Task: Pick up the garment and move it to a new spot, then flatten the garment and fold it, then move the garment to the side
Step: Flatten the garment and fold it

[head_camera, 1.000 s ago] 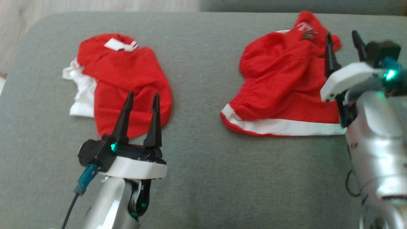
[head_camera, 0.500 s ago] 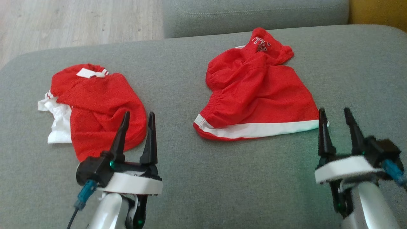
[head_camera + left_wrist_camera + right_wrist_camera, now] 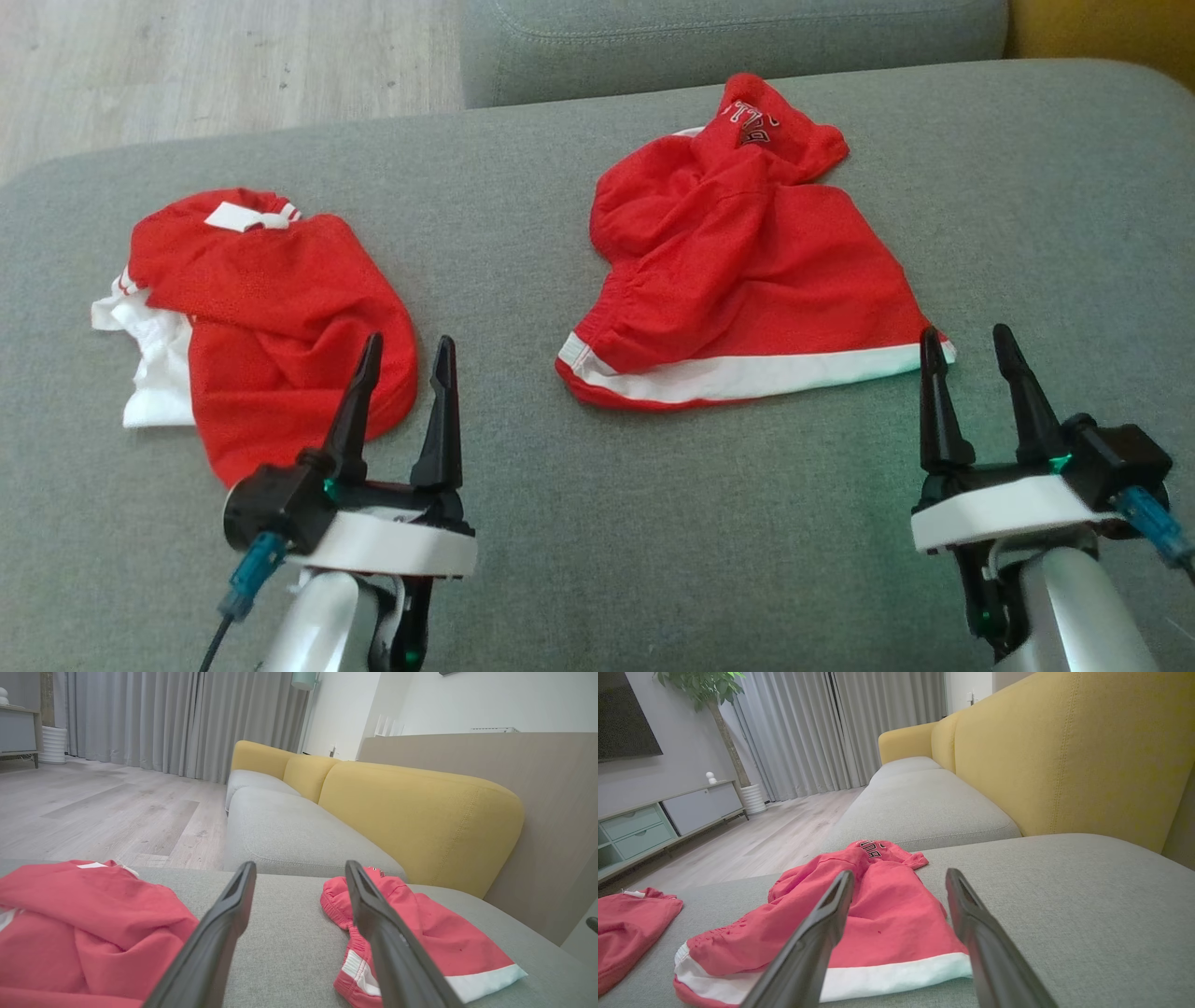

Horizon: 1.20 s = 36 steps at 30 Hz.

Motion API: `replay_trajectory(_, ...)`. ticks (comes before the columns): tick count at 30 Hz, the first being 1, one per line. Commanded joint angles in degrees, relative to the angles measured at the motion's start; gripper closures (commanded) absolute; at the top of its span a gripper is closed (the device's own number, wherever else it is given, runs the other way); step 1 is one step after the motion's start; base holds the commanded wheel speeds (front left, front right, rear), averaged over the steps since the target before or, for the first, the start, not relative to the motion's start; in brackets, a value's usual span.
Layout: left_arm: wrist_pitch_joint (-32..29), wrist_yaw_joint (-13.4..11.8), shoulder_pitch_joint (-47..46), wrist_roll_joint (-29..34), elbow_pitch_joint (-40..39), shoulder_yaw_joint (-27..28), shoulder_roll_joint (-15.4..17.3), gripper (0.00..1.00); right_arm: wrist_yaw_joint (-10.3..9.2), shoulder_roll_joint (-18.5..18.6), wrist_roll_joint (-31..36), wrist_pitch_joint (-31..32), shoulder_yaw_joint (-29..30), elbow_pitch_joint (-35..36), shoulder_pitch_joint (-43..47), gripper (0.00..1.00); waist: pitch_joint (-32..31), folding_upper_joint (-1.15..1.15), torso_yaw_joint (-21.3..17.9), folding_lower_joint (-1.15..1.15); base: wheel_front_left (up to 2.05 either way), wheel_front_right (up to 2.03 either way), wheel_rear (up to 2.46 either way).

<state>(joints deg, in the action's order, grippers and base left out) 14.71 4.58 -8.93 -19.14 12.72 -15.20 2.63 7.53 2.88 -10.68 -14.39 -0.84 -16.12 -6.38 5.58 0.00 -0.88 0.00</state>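
Matt red mesh cloth garment [image 3: 747,271] on a coarse-woven grey fabric sofa cushion [image 3: 653,523]; gripper fingers [image 3: 936,411] look matt black plastic.

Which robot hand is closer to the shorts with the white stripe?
Right. The right gripper is at the corner of the shorts; the left gripper is farther, by the other garment.

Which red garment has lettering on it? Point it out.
The right-hand garment, by the right gripper: lettering at its far end, white band along its near edge. The left-hand garment shows a white tag instead.
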Motion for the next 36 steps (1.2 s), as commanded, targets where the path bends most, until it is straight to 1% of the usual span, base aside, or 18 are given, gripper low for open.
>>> replay_trajectory(1,0.3,0.1,-2.4,0.4,-1.7,1.9,0.2,0.00,-0.04,0.0,-0.1,-0.6,-1.3,2.2,-2.2,0.00,0.2,0.00,-0.1,0.00,0.00,0.00,0.00)
replay_trajectory(6,0.3,0.5,-3.8,2.0,-0.5,0.8,0.2,0.00,-0.04,0.0,-0.2,-0.6,-0.7,2.6,-2.6,0.00,1.5,0.00,-0.4,0.00,0.00,0.00,0.00)
replay_trajectory(7,0.3,0.9,-5.0,3.4,1.0,-0.6,0.2,0.00,-0.04,0.0,-0.3,-0.6,-0.5,2.7,-2.8,0.00,2.4,0.00,-0.6,0.00,0.00,0.00,0.00)
replay_trajectory(11,0.0,1.7,-8.5,5.6,5.9,-4.1,0.3,0.00,-0.04,0.0,-0.6,-0.6,-0.6,2.6,-3.2,0.00,4.0,0.00,-0.9,0.00,0.00,0.00,0.00)
replay_trajectory(16,-3.5,2.5,-13.7,6.5,11.7,-8.8,0.8,0.00,-0.04,0.0,-1.0,-0.6,-1.1,2.5,-4.1,0.00,6.0,0.00,-1.7,0.00,0.00,0.00,0.00)
replay_trajectory(20,-7.4,2.7,-17.5,6.7,16.3,-10.9,1.4,0.00,-0.04,0.0,-1.4,-0.6,-1.5,2.3,-4.9,0.00,7.4,0.00,-2.7,0.00,0.00,0.00,0.00)
replay_trajectory(27,-10.3,2.8,-22.2,5.9,22.3,-12.7,2.1,0.00,-0.04,0.0,-2.0,-0.6,-1.6,2.3,-5.7,0.00,9.1,0.00,-4.0,0.00,0.00,0.00,0.00)
replay_trajectory(35,-9.2,2.8,-23.4,4.8,24.8,-13.2,2.4,0.00,-0.04,0.0,-2.1,-0.6,-1.1,2.1,-5.8,0.00,8.8,0.00,-4.4,0.00,0.00,0.00,0.00)
replay_trajectory(36,-9.0,2.8,-23.5,4.6,25.0,-13.3,2.4,0.18,-0.04,0.0,-2.1,-0.6,-1.0,2.0,-5.7,0.00,8.7,0.00,-4.4,0.00,0.00,0.00,0.00)
